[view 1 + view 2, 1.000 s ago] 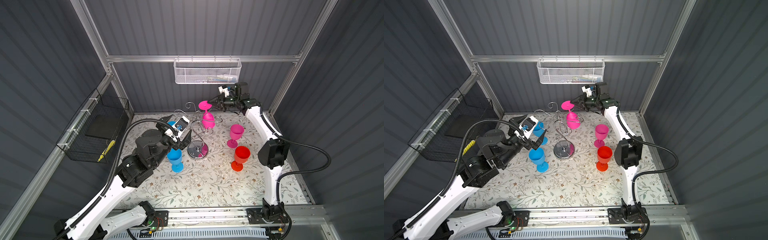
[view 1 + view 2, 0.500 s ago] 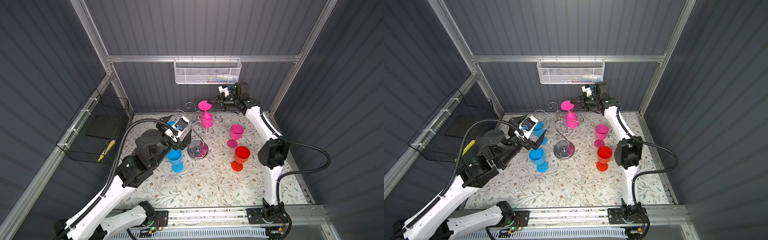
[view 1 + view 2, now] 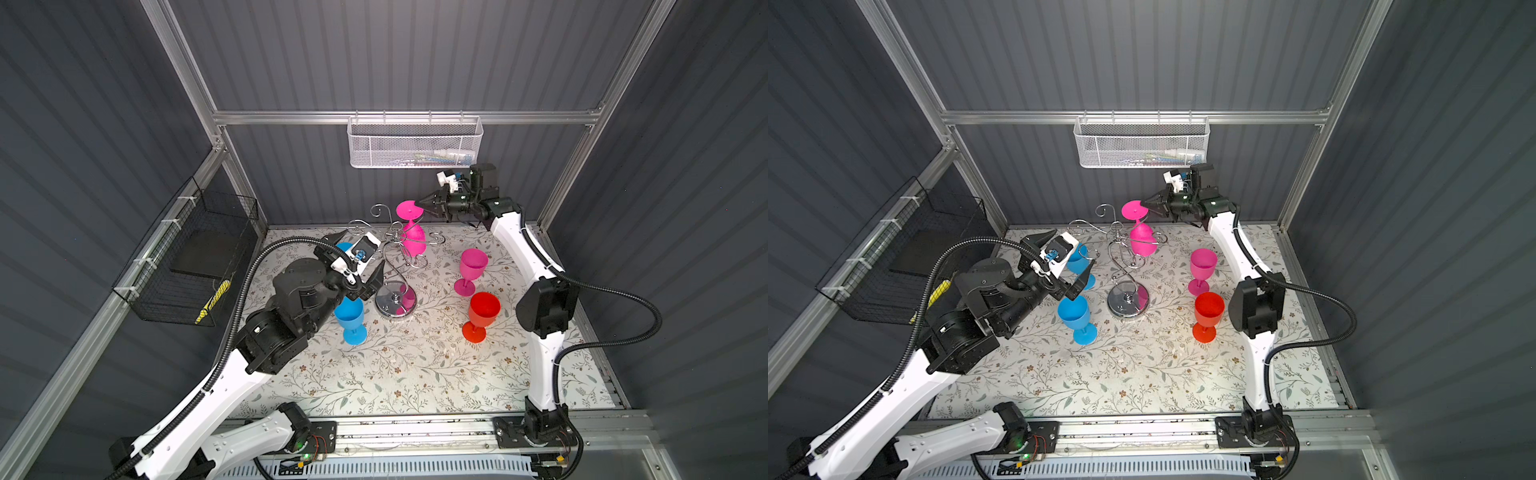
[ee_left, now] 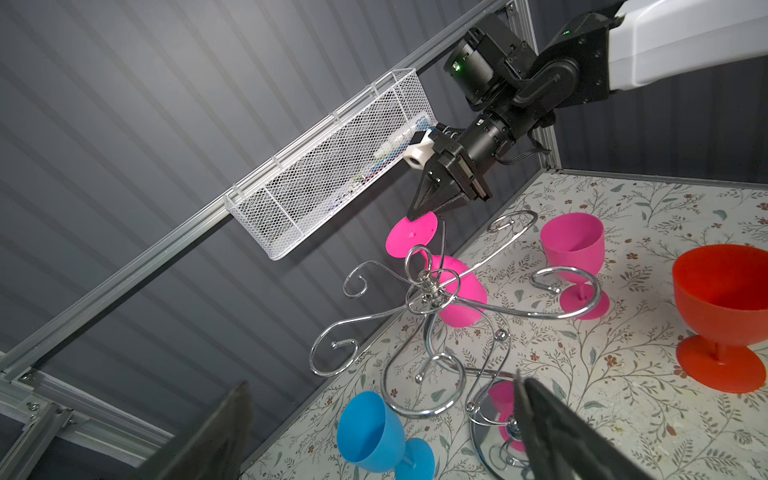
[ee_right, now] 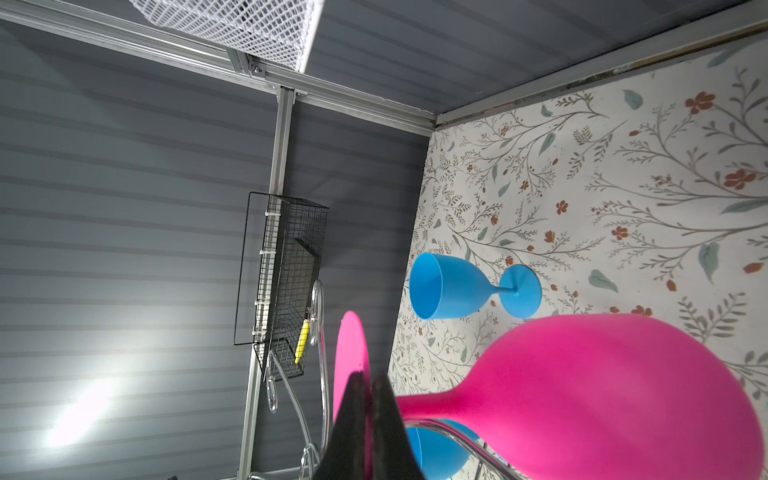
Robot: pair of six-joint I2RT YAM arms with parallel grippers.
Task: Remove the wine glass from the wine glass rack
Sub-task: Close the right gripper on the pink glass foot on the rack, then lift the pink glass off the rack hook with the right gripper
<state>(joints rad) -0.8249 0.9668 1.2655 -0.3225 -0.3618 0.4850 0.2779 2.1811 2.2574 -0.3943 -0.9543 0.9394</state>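
the right gripper (image 3: 420,203) is clamped on the round foot of the pink wine glass (image 3: 412,237), which hangs upside down on the wine glass rack (image 3: 395,266). the left gripper (image 3: 357,262) gapes wide beside the rack. above the right gripper, a white mesh basket (image 3: 413,143) holds small items, too blurred to name.

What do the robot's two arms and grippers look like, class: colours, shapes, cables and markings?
Both arms have white link shells and bulky black joints, each trailed by a black ribbed cable. The left gripper and right gripper are black with tapered, pointed fingers, each topped by a white wrist-camera mount with a blue part. Small green lights glow on some joints.
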